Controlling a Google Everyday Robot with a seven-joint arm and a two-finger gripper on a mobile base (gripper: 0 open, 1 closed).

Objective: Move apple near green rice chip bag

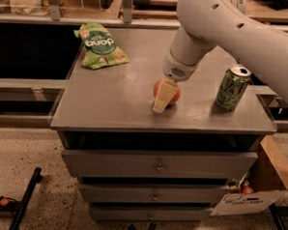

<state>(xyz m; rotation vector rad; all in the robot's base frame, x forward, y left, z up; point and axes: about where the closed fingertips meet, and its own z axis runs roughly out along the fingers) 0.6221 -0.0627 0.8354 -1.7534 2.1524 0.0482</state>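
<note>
On the grey cabinet top (111, 100), near the front middle, the apple (176, 93) is sitting. The gripper (163, 99) is reaching down right against it; whether it is gripping the apple, I cannot tell. The green rice chip bag (100, 47) is lying well apart, at the far left corner, and a green can (231, 88) is standing on the right.

Dim, warm light falls from overhead on the grey metal bench (111, 100). The cream-coloured gripper (163, 99), low at mid-bench against the small red-orange apple (176, 94), throws a soft shadow beneath; the green drink can (231, 88) glints on top.
</note>
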